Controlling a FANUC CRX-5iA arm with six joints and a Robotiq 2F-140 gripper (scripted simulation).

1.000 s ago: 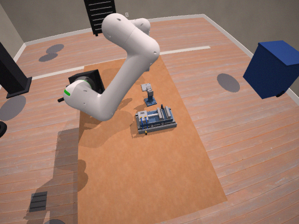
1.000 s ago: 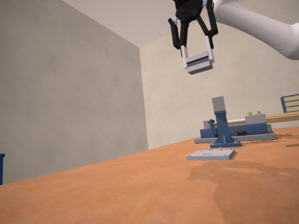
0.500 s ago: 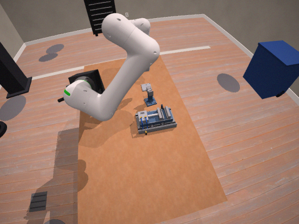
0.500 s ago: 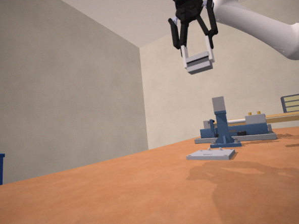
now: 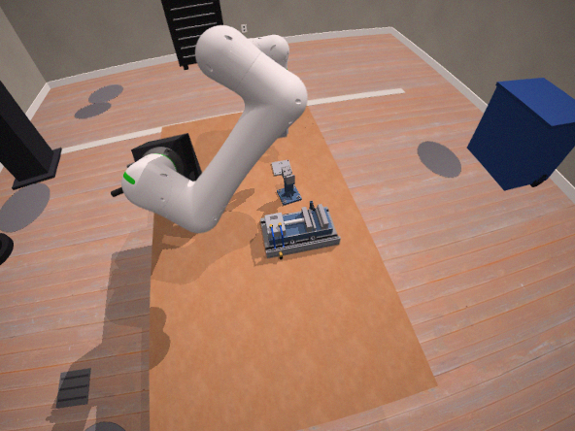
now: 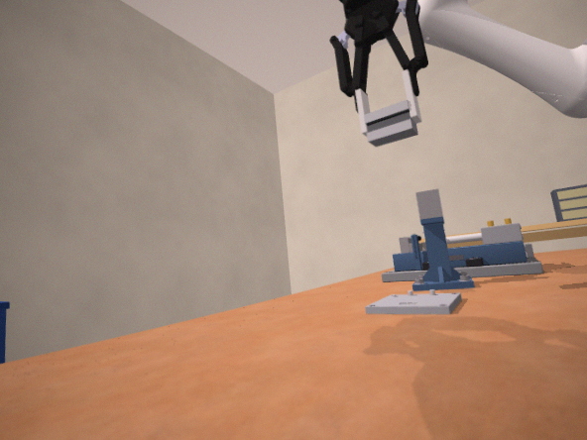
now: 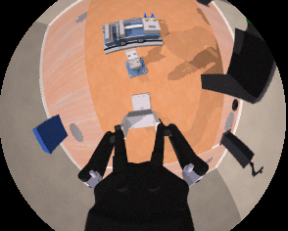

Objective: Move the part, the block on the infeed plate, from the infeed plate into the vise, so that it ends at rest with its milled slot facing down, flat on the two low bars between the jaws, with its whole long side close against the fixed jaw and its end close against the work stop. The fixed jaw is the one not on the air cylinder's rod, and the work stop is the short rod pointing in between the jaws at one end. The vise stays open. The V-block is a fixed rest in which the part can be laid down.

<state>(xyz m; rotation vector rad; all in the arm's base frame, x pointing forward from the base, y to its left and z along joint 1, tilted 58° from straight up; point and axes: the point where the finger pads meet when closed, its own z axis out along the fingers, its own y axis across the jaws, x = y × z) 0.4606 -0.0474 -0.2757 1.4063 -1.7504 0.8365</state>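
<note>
My gripper (image 6: 388, 111) is shut on the part (image 6: 392, 124), a pale grey block with a dark slot along its side, and holds it high in the air above the infeed plate (image 6: 413, 303). In the wrist view the part (image 7: 140, 119) sits between my fingers, with the empty infeed plate (image 7: 140, 101) just beyond it. The V-block (image 6: 432, 240) on its blue stand is behind the plate. The vise (image 5: 298, 229) stands past it with its jaws open. In the top view the arm hides the gripper and part.
A blue box (image 5: 526, 133) stands at the right. A black rack (image 5: 190, 19) is at the back wall and a black stand (image 5: 21, 148) at the left. The infeed plate (image 5: 282, 168) and V-block (image 5: 289, 186) lie on the orange mat beside the arm.
</note>
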